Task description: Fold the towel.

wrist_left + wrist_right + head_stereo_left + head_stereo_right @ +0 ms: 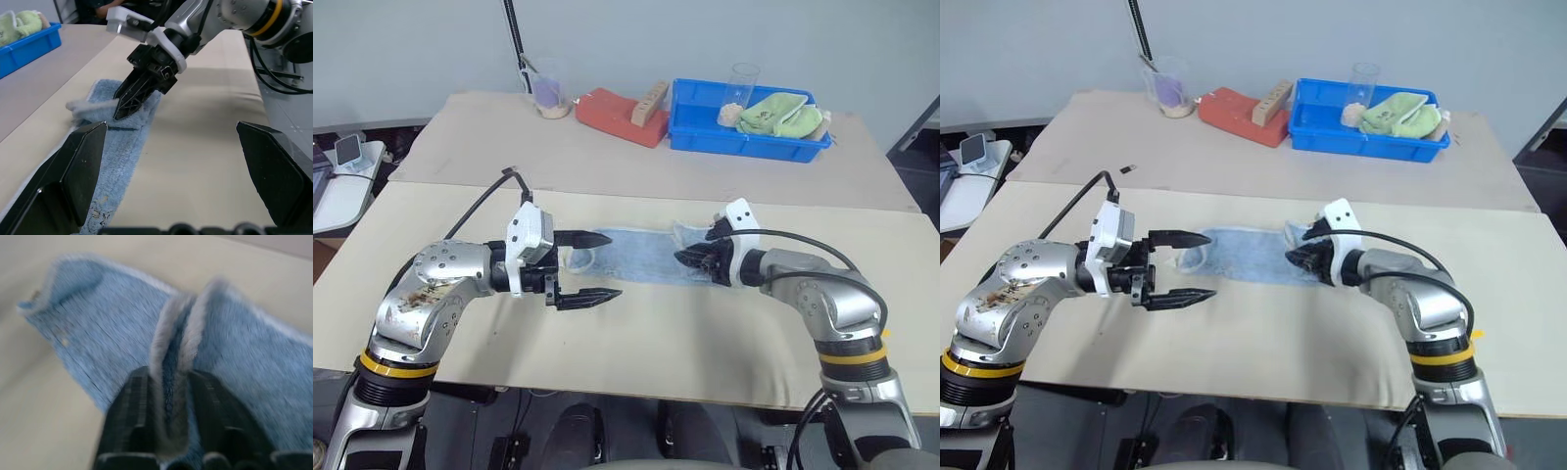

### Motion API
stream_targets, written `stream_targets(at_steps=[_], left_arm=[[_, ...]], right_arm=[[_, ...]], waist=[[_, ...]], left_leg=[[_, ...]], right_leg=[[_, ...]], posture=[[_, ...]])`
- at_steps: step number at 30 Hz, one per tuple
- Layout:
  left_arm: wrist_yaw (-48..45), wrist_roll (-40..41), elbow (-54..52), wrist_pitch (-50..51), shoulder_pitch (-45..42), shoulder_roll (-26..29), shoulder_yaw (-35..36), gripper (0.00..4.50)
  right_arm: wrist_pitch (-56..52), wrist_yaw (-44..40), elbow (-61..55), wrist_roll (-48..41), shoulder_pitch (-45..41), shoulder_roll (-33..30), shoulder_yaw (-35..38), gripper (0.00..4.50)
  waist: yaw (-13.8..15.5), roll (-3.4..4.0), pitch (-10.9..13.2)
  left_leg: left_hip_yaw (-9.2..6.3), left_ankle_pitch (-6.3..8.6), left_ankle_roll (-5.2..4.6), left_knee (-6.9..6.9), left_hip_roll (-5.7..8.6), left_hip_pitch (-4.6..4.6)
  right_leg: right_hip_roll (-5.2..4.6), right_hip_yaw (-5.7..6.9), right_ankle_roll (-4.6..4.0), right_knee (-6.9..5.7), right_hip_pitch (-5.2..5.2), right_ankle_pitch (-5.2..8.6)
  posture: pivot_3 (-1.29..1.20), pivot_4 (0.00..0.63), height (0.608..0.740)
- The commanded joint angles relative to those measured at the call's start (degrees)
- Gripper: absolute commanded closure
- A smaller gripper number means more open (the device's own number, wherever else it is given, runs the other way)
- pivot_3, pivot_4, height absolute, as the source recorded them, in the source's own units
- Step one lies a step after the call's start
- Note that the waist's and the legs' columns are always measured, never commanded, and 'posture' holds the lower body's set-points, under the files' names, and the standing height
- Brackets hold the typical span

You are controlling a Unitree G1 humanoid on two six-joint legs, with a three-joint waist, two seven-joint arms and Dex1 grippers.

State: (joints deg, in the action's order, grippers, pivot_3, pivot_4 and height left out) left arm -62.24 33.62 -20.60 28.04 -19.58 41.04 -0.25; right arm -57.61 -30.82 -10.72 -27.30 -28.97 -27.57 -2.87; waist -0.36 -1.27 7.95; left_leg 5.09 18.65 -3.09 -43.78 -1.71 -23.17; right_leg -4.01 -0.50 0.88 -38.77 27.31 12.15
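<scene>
The towel [641, 257] lies flat on the counter [705, 343], long axis running left-right between your two arms, one end by each gripper. Your right gripper [168, 396] sits at the right end with a ridge of the white-trimmed edge between its jaws, which stand narrowly apart; whether it grips or has let go, you cannot tell. Your left gripper [597, 266] hovers well above the left end, jaws wide and empty, pointing along the towel, so it looks nearer to that free end.
</scene>
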Motion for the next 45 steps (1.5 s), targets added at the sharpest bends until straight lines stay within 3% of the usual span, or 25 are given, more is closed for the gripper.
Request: stream_targets(at_steps=[1,5,8,13,22,29,44,45], left_arm=[[3.8,-1.1,-1.7,-0.1,2.0,0.1,2.4,0.00],[11.4,-2.0,-2.3,2.3,6.9,-1.2,5.0,0.00],[19.3,-3.1,-4.8,3.1,12.3,-4.2,8.3,0.00],[35.0,-1.2,-9.4,8.9,18.9,-13.9,13.0,0.00],[53.4,4.3,-11.9,22.6,20.0,-28.0,13.1,0.00],[58.1,-4.6,-8.4,21.7,17.5,-29.3,5.4,0.00],[63.8,-3.4,-1.1,28.4,7.8,-39.8,7.3,0.00],[63.9,-3.5,-1.0,28.4,7.5,-40.1,7.3,0.25]], right_arm=[[0.3,-1.1,-3.1,-1.3,-1.7,0.0,0.7,1.45],[4.0,-5.3,-5.0,0.3,-2.8,-2.6,-2.4,0.03],[9.2,-9.9,-7.0,2.3,-3.0,-5.8,-5.2,0.03],[16.0,-15.4,-7.7,4.7,-2.7,-9.3,-7.4,0.03],[21.3,-21.0,-4.4,7.0,-6.1,-9.9,-8.8,0.03],[23.2,-23.5,-2.7,7.8,-6.8,-10.0,-8.8,0.03],[25.9,-33.1,-4.4,5.3,-6.6,-14.6,-6.5,0.03],[25.9,-33.3,-4.5,5.1,-6.7,-14.8,-6.2,0.00]], waist=[[-0.2,0.00,0.0],[-0.3,0.01,0.0],[-0.3,0.01,0.0],[-0.1,0.00,0.0],[0.3,-0.03,0.0],[0.5,-0.04,0.0],[1.1,-0.03,0.0],[1.1,-0.03,0.0]], left_leg=[[0.00,0.00,0.00,0.02,0.00,0.01],[-0.02,0.00,0.00,0.03,-0.01,0.02],[-0.03,0.00,0.00,0.07,-0.02,0.02],[-0.07,0.00,0.00,0.07,0.02,0.02],[-0.12,0.00,-0.01,0.05,0.11,0.07],[-0.23,0.00,0.00,0.06,0.13,0.05],[-0.37,0.00,-0.01,0.03,0.22,0.07],[-0.39,0.00,-0.01,0.03,0.23,0.07]], right_leg=[[0.00,0.00,0.00,0.00,0.00,0.00],[-0.01,0.01,-0.01,-0.01,0.00,0.00],[-0.02,0.03,-0.01,0.03,0.01,0.00],[-0.17,0.08,0.00,0.05,-0.04,0.00],[-0.29,0.11,0.00,0.02,-0.13,-0.01],[-0.26,0.20,-0.03,0.02,-0.16,-0.01],[-0.35,0.30,-0.03,0.06,-0.29,-0.02],[-0.36,0.31,-0.03,0.06,-0.29,-0.01]], posture=[[0.00,0.150,0.669],[0.00,0.150,0.669],[0.00,0.150,0.669],[0.00,0.150,0.669],[0.00,0.150,0.669],[0.00,0.150,0.669],[0.00,0.150,0.669],[0.00,0.150,0.669]])
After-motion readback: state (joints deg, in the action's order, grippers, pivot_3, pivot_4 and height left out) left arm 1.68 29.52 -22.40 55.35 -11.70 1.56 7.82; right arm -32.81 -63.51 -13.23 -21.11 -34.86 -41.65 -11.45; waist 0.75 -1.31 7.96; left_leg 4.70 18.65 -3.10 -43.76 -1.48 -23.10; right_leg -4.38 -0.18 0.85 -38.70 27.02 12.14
